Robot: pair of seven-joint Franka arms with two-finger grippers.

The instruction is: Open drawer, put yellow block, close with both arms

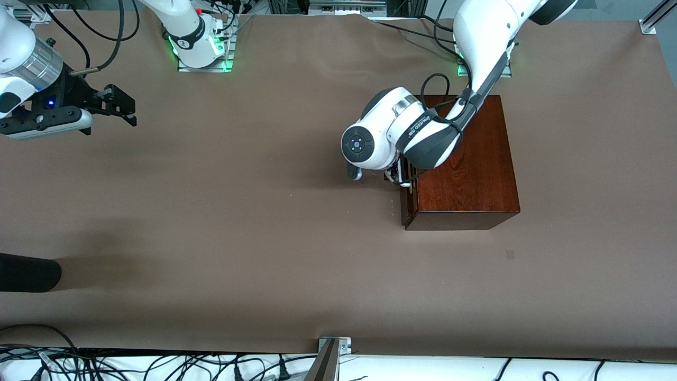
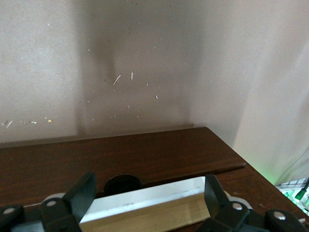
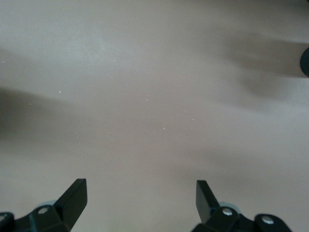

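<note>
The glossy mahogany box (image 1: 468, 164) stands toward the left arm's end of the table. The drawer's dark front (image 1: 408, 206) faces the right arm's end. My left gripper (image 1: 399, 177) is down at that front, mostly hidden under its own wrist. In the left wrist view the left gripper (image 2: 147, 186) is open, with a finger at each end of the white bar handle (image 2: 149, 199). The dark front (image 2: 145, 152) and a strip of pale wood (image 2: 159, 215) lie next to the bar. My right gripper (image 1: 113, 108) waits open and empty over bare table; it also shows in its own wrist view (image 3: 140, 188). The yellow block is out of view.
A black rounded object (image 1: 26, 272) pokes in at the right arm's end, nearer the front camera, and shows in the right wrist view (image 3: 305, 60). Brown table cover (image 1: 238, 211) spreads between the two arms. Cables hang along the edge nearest the front camera.
</note>
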